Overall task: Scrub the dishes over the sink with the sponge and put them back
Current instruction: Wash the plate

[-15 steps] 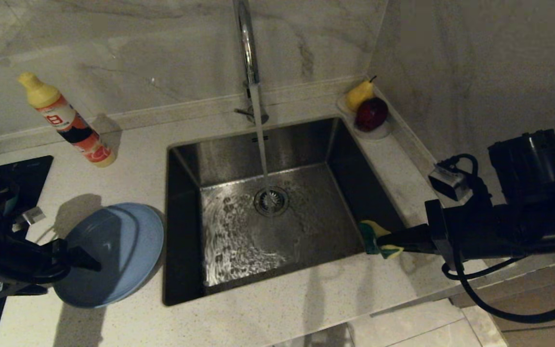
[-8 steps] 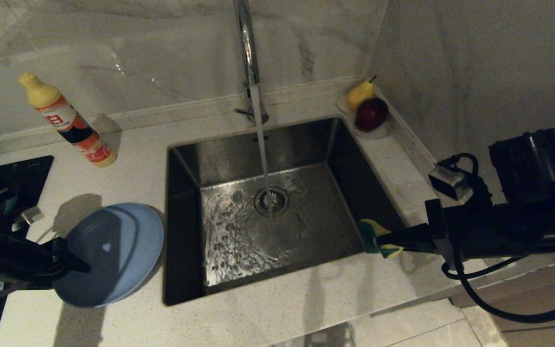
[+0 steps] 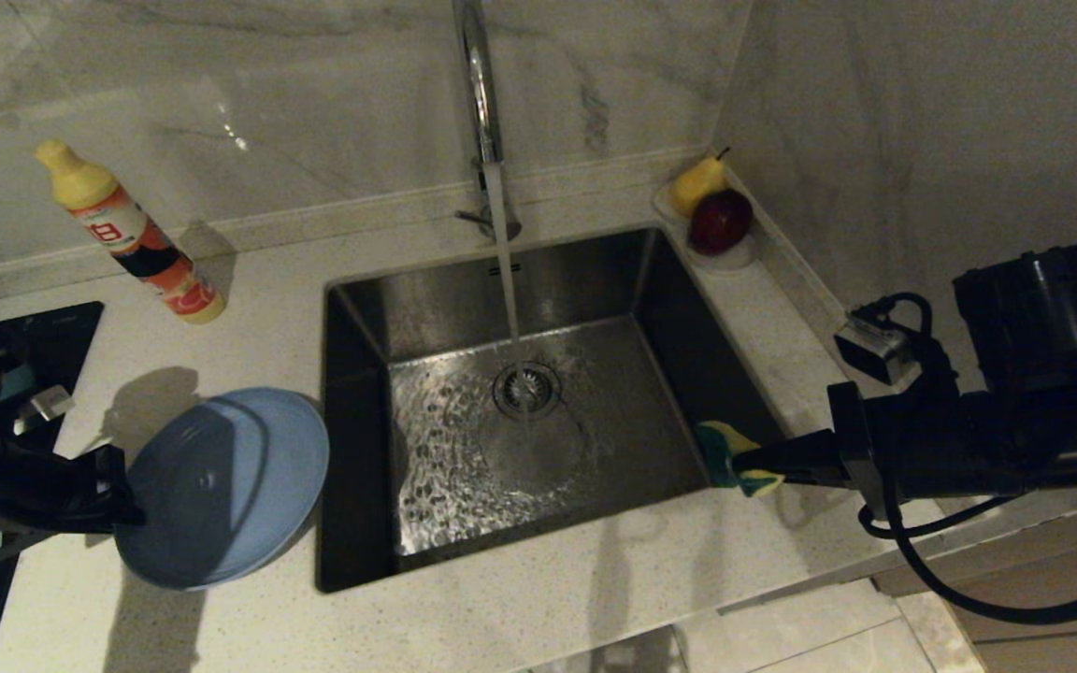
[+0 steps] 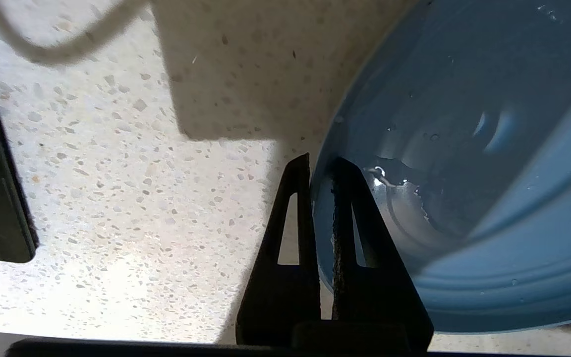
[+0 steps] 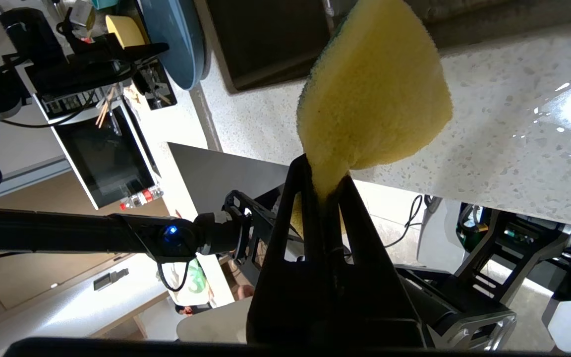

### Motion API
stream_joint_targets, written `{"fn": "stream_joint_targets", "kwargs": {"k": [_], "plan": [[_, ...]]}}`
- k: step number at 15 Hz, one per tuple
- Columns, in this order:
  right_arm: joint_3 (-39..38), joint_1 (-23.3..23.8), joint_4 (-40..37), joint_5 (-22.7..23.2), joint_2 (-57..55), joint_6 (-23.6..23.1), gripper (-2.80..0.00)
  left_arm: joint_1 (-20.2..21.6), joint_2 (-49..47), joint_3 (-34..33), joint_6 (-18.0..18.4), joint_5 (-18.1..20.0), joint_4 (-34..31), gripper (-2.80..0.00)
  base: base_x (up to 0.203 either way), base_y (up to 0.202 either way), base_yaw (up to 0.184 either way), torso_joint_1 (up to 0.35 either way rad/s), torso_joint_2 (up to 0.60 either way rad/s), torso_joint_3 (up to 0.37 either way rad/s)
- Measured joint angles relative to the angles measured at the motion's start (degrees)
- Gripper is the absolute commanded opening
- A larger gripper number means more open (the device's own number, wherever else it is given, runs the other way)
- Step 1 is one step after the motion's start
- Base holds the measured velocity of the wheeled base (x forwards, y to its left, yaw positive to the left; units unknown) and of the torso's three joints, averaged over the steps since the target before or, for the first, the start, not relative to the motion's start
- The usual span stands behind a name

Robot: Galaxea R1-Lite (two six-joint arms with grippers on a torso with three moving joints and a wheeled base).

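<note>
The pale blue plate (image 3: 230, 481) (image 4: 464, 148) lies on the counter left of the sink (image 3: 351, 308), wet inside. My left gripper (image 3: 132, 512) (image 4: 321, 161) is shut on its near-left rim, one finger inside and one outside. The yellow and green sponge (image 3: 733, 458) (image 5: 374, 99) hangs over the sink's right edge, pinched in my shut right gripper (image 3: 746, 465) (image 5: 325, 171). A yellow bowl (image 5: 124, 29) shows past the plate in the right wrist view. The teal bowl is not clearly visible.
Water runs from the chrome tap (image 3: 478, 93) onto the drain strainer (image 3: 526, 390). A detergent bottle (image 3: 132, 238) stands at the back left. A dish with a pear and an apple (image 3: 711, 220) sits in the back right corner. The black cooktop (image 3: 43, 341) lies at the far left.
My left gripper has closed on the plate's rim. The plate has shifted slightly towards the sink. The right arm and sponge have stayed put.
</note>
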State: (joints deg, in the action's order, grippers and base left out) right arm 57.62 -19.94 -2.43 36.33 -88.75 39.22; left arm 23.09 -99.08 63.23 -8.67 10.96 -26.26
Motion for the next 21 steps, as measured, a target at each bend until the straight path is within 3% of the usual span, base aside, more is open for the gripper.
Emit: {"fn": "stream_joint_targets", "kwargs": {"k": [4, 8, 11, 13, 15, 17, 21], "plan": [[0.0, -0.01, -0.01, 0.04, 0.01, 0.04, -2.8, 1.68, 0.45, 1.67, -1.01, 0.12, -0.33, -2.8, 0.0, 0.0, 0.0, 0.0, 0.0, 0.0], [0.09, -0.04, -0.02, 0.02, 0.16, 0.08, -2.8, 2.73, 2.13, 6.38, -8.66, 2.37, -0.66, -2.8, 0.0, 0.0, 0.0, 0.0, 0.0, 0.0], [0.04, -0.04, 0.0, 0.02, 0.22, 0.06, -2.8, 2.82, 3.56, 8.25, -10.77, 3.29, -0.98, -2.8, 0.0, 0.0, 0.0, 0.0, 0.0, 0.0], [0.0, -0.06, 0.0, 0.02, 0.22, 0.06, -2.8, 2.82, 4.42, 10.99, -15.02, 3.89, -0.98, -2.8, 0.0, 0.0, 0.0, 0.0, 0.0, 0.0], [-0.16, -0.09, -0.02, 0.0, 0.22, 0.06, -2.8, 2.84, 6.15, 13.37, -20.15, 7.57, -1.0, -2.8, 0.0, 0.0, 0.0, 0.0, 0.0, 0.0], [-0.24, -0.09, -0.05, 0.0, 0.22, 0.02, -2.8, 2.72, 8.31, 14.25, -22.74, 11.39, -1.07, -2.8, 0.0, 0.0, 0.0, 0.0, 0.0, 0.0], [-0.18, -0.09, -0.02, -0.03, 0.59, -0.05, -2.8, -2.28, 10.47, 13.35, -25.52, 11.94, -1.19, -2.8, 0.0, 0.0, 0.0, 0.0, 0.0, 0.0]]}}
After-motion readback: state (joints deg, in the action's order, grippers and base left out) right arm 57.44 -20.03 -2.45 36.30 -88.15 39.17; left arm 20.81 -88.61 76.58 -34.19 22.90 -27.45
